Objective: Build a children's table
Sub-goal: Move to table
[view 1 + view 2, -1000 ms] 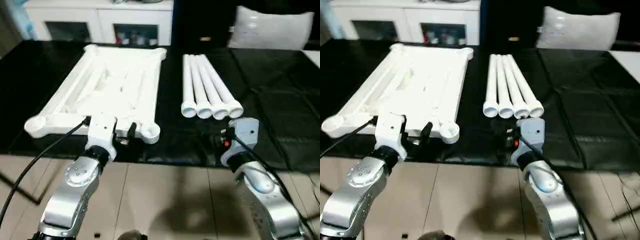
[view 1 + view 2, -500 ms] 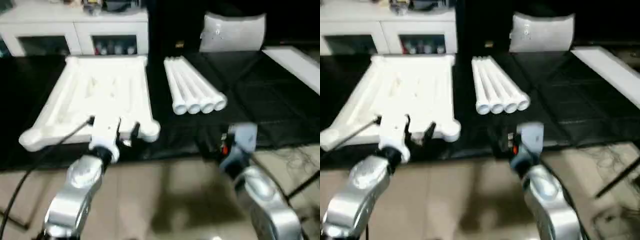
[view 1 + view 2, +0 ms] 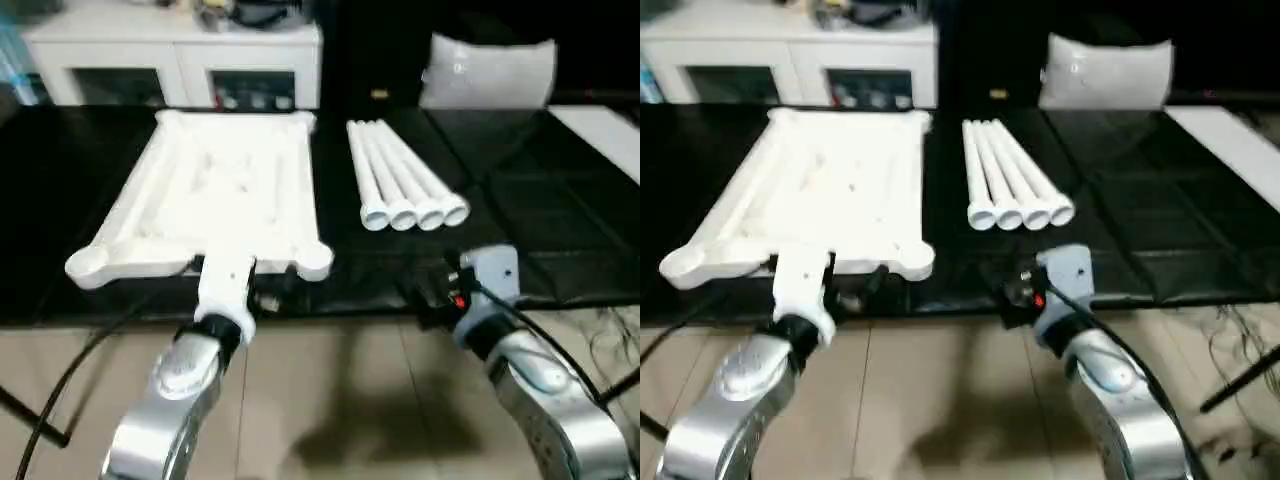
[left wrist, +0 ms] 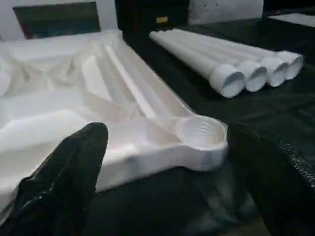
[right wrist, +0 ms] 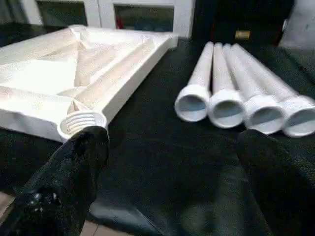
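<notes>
The table top point(image 3: 225, 195) lies upside down on the black surface point(image 3: 560, 215) in front of me, its ribbed underside facing up and a round threaded socket point(image 4: 201, 132) at the near corner on my right side. Just beside it, toward my right, the four legs point(image 3: 400, 180) lie side by side, touching one another, their open ends turned toward me. None of them stands in a socket yet.

My left gripper point(image 4: 172, 167) hangs at the near edge of the top, close to that corner socket. Its two black fingers point(image 4: 69, 167) stand wide apart, with nothing between them; one sits in front of the top's rim, the other over the dark surface. My right gripper point(image 5: 172, 167) hovers at the near edge of the black surface, just short of the legs' open ends, pointing at the strip between the top and the legs. Its fingers point(image 5: 74, 172) are also spread wide and hold nothing.

Farther back, a grey-white cushion point(image 3: 488, 72) rests at the far side behind the legs, and a white cabinet point(image 3: 175, 60) with glass doors stands behind the top. Under my silver forearms lies a pale tiled floor point(image 3: 350, 400).
</notes>
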Robot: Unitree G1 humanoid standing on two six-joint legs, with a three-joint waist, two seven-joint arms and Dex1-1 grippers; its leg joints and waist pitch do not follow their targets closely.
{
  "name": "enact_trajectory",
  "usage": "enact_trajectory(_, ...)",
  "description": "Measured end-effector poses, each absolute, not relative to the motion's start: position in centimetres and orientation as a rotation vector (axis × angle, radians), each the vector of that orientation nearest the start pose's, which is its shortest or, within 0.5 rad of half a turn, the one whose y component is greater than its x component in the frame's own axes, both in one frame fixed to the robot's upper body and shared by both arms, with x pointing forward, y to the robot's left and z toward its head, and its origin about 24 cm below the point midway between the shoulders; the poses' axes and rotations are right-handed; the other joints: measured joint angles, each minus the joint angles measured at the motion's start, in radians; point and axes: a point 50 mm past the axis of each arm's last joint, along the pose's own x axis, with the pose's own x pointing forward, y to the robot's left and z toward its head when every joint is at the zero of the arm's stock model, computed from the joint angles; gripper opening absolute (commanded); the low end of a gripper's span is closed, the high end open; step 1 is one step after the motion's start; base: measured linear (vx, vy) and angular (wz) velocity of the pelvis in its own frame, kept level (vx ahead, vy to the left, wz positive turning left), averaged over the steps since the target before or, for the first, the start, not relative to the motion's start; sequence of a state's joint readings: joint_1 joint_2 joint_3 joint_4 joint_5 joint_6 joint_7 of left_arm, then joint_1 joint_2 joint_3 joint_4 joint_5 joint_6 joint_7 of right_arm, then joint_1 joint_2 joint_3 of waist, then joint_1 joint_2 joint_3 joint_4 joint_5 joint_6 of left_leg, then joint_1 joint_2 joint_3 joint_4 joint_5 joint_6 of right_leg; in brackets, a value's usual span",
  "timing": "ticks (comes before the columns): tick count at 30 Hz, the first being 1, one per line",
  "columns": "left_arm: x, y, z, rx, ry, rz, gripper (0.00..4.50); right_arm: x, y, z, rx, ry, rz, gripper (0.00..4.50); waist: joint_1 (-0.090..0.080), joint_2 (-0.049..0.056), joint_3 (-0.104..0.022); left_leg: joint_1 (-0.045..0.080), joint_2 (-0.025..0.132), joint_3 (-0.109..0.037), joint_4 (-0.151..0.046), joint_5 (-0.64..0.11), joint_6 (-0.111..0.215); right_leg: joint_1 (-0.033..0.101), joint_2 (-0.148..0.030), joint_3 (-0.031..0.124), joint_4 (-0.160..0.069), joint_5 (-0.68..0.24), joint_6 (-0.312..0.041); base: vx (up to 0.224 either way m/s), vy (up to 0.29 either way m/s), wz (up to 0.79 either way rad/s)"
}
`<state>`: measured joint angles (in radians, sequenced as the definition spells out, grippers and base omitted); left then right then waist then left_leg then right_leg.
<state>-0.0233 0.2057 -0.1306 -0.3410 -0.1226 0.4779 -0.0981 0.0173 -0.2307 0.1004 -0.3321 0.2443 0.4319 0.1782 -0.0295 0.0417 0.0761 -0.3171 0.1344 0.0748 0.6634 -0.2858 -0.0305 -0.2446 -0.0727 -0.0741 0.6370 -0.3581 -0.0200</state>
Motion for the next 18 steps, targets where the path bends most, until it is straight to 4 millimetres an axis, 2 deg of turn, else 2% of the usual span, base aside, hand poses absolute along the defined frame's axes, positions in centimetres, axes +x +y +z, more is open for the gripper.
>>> enact_trajectory(1, 25.0, 14.4, 7.7, 0.112, 0.151, -0.249, 4.38, 24.1, -13.5, 7.3, 0.018, 0.144, 0.381, 4.5, -0.005, -0.004, -0.002, 0.003, -0.007, -0.001, -0.009, -0.001, 0.002, -0.018, 0.007, 0.01, 0.032, -0.008, -0.01, 0.121, 0.041, 0.11)
enact_trajectory(2, 25.2, 14.9, 7.8, 0.119, 0.151, -0.227, 4.38, 24.0, -12.8, 7.5, 0.021, 0.135, 0.406, 4.5, -0.01, -0.007, -0.006, 0.01, -0.008, -0.002, -0.017, -0.003, 0.01, -0.051, 0.017, 0.01, 0.079, -0.002, 0.003, 0.164, 0.011, 0.04)
enact_trajectory(3, 25.2, 15.0, 7.9, 0.12, 0.147, -0.222, 4.38, 24.1, -12.8, 7.7, 0.018, 0.128, 0.408, 4.5, -0.013, -0.009, -0.007, 0.017, -0.012, -0.002, -0.022, -0.005, 0.013, -0.074, 0.021, 0.008, 0.096, 0.006, 0.016, 0.164, 0.011, 0.04)
enact_trajectory(4, 25.3, 14.9, 8.0, 0.121, 0.142, -0.225, 4.38, 24.1, -12.9, 7.9, 0.017, 0.122, 0.408, 4.5, -0.015, -0.016, -0.01, 0.023, -0.018, 0.005, -0.026, -0.011, 0.015, -0.099, 0.018, 0.01, 0.096, 0.016, 0.026, 0.152, -0.014, 0.07)
enact_trajectory(5, 25.6, 14.8, 8.4, 0.121, 0.128, -0.227, 4.38, 24.2, -12.9, 8.0, 0.018, 0.115, 0.406, 4.5, -0.015, -0.037, -0.013, 0.032, -0.034, 0.017, -0.027, -0.02, 0.011, -0.129, 0.006, 0.021, 0.066, 0.038, 0.024, 0.107, -0.045, 0.09)
enact_trajectory(6, 25.7, 14.7, 8.7, 0.123, 0.117, -0.23, 4.38, 24.2, -13.0, 8.1, 0.02, 0.113, 0.404, 4.5, -0.009, -0.069, -0.02, 0.026, -0.061, 0.013, -0.023, -0.027, 0.015, -0.116, -0.011, 0.04, 0.021, 0.103, 0.041, 0.107, -0.045, 0.09)
enact_trajectory(7, 25.8, 14.0, 8.7, 0.106, 0.118, -0.247, 4.38, 24.1, -13.5, 7.8, 0.011, 0.13, 0.392, 4.5, -0.001, -0.074, -0.016, 0.016, -0.07, 0.006, -0.006, -0.044, 0.053, -0.115, -0.013, 0.033, 0.027, 0.091, 0.048, 0.145, -0.09, 0.34)
enact_trajectory(8, 25.5, 13.2, 8.7, 0.093, 0.115, -0.277, 4.38, 24.1, -14.0, 7.5, -0.01, 0.15, 0.387, 4.5, 0.016, -0.059, -0.016, -0.015, -0.067, -0.005, 0.056, -0.06, 0.121, -0.099, -0.015, 0.017, 0.009, 0.083, 0.041, 0.206, -0.082, 0.5)
enact_trajectory(9, 25.4, 13.2, 8.7, 0.091, 0.118, -0.28, 4.38, 24.1, -14.2, 7.5, -0.008, 0.153, 0.376, 4.5, 0.027, -0.053, -0.017, -0.041, -0.067, -0.004, 0.084, -0.061, 0.123, -0.082, -0.021, 0.0, -0.005, 0.08, 0.042, 0.206, -0.082, 0.5)
enact_trajectory(10, 25.4, 13.5, 8.7, 0.094, 0.12, -0.276, 4.38, 24.1, -14.1, 7.5, -0.001, 0.149, 0.37, 4.5, 0.04, -0.046, -0.018, -0.059, -0.063, -0.005, 0.082, -0.06, 0.122, -0.065, -0.023, -0.018, -0.023, 0.076, 0.042, 0.183, -0.048, 0.45)
enact_trajectory(11, 25.5, 13.8, 8.7, 0.105, 0.121, -0.271, 4.38, 24.1, -14.0, 7.7, 0.006, 0.137, 0.365, 4.5, 0.06, -0.027, -0.019, -0.08, -0.043, -0.002, 0.051, -0.048, 0.114, -0.034, -0.022, -0.055, -0.047, 0.07, 0.039, 0.193, -0.011, 0.54)
enact_trajectory(12, 25.5, 14.0, 8.8, 0.114, 0.121, -0.27, 4.38, 24.2, -13.9, 7.8, 0.006, 0.126, 0.366, 4.5, 0.072, 0.005, -0.024, -0.079, -0.021, 0.002, 0.003, -0.027, 0.115, -0.011, -0.012, -0.081, -0.06, 0.065, 0.035, 0.193, -0.011, 0.54)
enact_trajectory(13, 25.4, 14.3, 8.7, 0.119, 0.126, -0.267, 4.38, 24.3, -13.8, 8.0, 0.004, 0.117, 0.371, 4.5, 0.086, 0.019, -0.021, -0.061, 0.001, 0.009, -0.018, 0.038, 0.052, -0.002, 0.001, -0.082, -0.057, 0.051, 0.04, 0.18, 0.043, 0.41)
enact_trajectory(14, 25.2, 15.0, 8.3, 0.129, 0.149, -0.252, 4.38, 24.4, -12.9, 8.2, 0.026, 0.105, 0.398, 4.5, 0.089, 0.021, -0.018, -0.049, -0.009, 0.008, -0.012, 0.026, 0.028, -0.014, 0.007, -0.05, 0.002, 0.022, 0.014, 0.193, 0.054, 0.17)
enact_trajectory(15, 25.3, 15.5, 8.1, 0.136, 0.161, -0.24, 4.38, 24.3, -12.5, 8.3, 0.027, 0.097, 0.418, 4.5, 0.086, 0.008, -0.022, -0.042, -0.016, 0.008, -0.008, 0.016, 0.032, -0.046, 0.013, -0.022, 0.067, 0.016, 0.01, 0.193, 0.054, 0.17)
enact_trajectory(16, 25.3, 15.6, 8.0, 0.135, 0.168, -0.244, 4.38, 24.3, -12.6, 8.2, 0.023, 0.101, 0.421, 4.5, 0.087, 0.011, -0.023, -0.033, -0.019, 0.008, -0.009, 0.007, 0.035, -0.08, 0.017, -0.009, 0.107, 0.015, 0.017, 0.226, 0.052, 0.14)
enact_trajectory(17, 25.3, 15.3, 8.1, 0.136, 0.167, -0.271, 4.38, 24.3, -12.9, 8.3, 0.011, 0.101, 0.419, 4.5, 0.085, 0.008, -0.024, -0.023, -0.024, 0.014, -0.008, -0.003, 0.036, -0.132, 0.018, -0.002, 0.133, 0.021, 0.046, 0.198, 0.038, 0.07)
enact_trajectory(18, 25.4, 15.1, 8.2, 0.135, 0.163, -0.295, 4.38, 24.3, -13.1, 8.3, 0.005, 0.1, 0.414, 4.5, 0.082, 0.001, -0.026, -0.014, -0.033, 0.021, -0.011, -0.01, 0.037, -0.167, 0.013, 0.007, 0.131, 0.035, 0.066, 0.198, 0.038, 0.07)
